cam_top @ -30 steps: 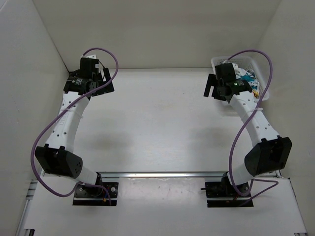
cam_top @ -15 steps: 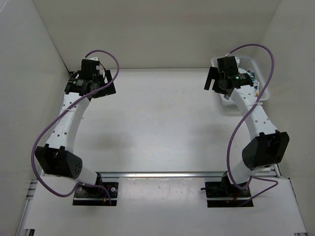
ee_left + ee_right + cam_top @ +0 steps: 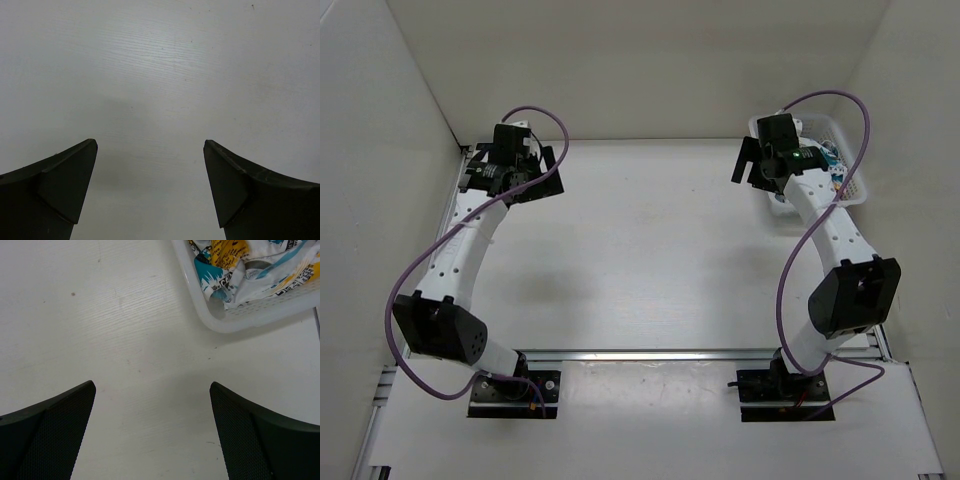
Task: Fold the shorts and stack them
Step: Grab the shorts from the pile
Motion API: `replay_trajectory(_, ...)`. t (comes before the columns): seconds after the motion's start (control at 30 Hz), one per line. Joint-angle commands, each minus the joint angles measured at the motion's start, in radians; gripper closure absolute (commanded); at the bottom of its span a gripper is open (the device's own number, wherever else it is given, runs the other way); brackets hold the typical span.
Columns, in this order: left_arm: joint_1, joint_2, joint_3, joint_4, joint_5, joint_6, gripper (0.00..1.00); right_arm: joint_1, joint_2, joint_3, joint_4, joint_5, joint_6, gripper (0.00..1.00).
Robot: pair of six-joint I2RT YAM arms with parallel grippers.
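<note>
Teal-and-yellow printed white fabric shorts fill a white plastic mesh basket; left gripper and right gripper gape empty

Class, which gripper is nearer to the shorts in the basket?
Right. The right gripper hovers beside the basket holding the shorts; the left gripper is across the table, far left.
</note>
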Motion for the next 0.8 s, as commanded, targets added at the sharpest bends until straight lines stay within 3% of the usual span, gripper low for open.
replay_trajectory(0.0,-0.013,-0.044,-0.015,0.023,-0.024,-0.009,0.00,-0.005,0.005,0.055,-0.002,-0.033,0.007,0.00)
replay_trajectory(0.27,-0.013,-0.044,-0.026,0.032,-0.031,-0.010,0.00,-0.005,-0.016,0.045,-0.012,-0.024,-0.002,0.00)
replay_trajectory(0.77,-0.125,-0.024,-0.036,0.063,-0.043,-0.020,0.00,-0.005,-0.005,0.035,0.008,-0.001,0.019,0.00)
